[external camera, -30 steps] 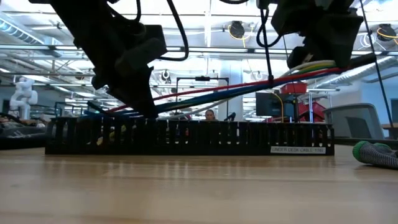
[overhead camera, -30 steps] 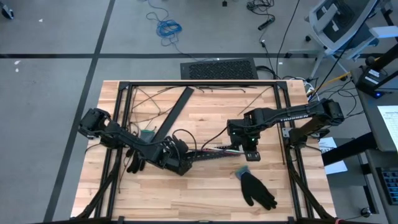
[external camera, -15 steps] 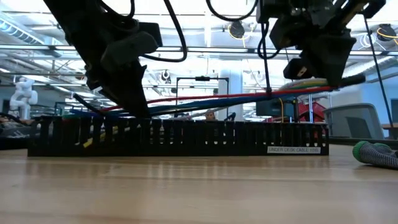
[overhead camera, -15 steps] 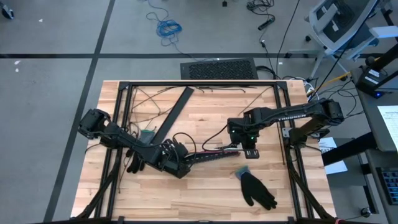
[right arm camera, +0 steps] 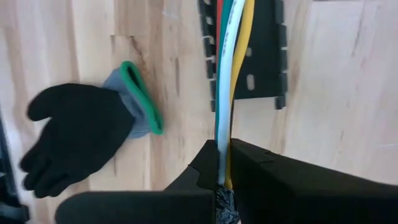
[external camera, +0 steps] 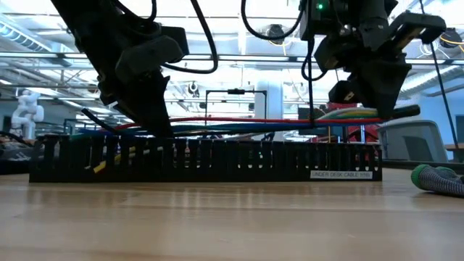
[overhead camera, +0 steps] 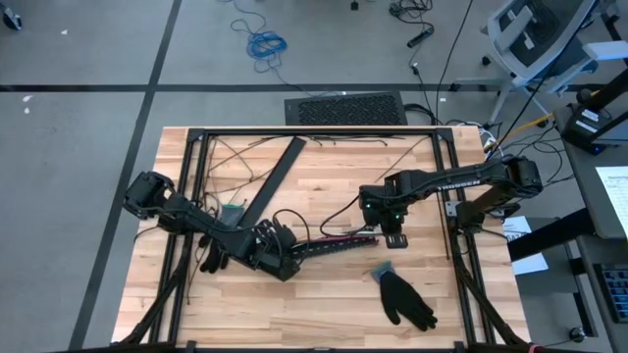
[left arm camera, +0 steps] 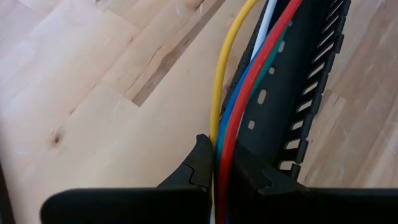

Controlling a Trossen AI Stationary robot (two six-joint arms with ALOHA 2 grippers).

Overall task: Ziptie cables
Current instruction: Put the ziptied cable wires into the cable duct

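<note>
Wooden table (overhead camera: 324,294), grey floor, both grippers' fingers pinching cables (external camera: 239,125), glove (overhead camera: 402,297) nearby

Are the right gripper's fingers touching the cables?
Touching. The right wrist view shows the right gripper shut on the cables, both fingers pressed against them.

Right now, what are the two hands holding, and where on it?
Both hold the bundle of coloured cables: the left hand pinches one end, the right hand the other, above the black slotted tray.

surface: wooden table (overhead camera: 324,304) | on it: black slotted strip (external camera: 203,161), black glove (overhead camera: 404,299), second black strip (overhead camera: 273,182)
</note>
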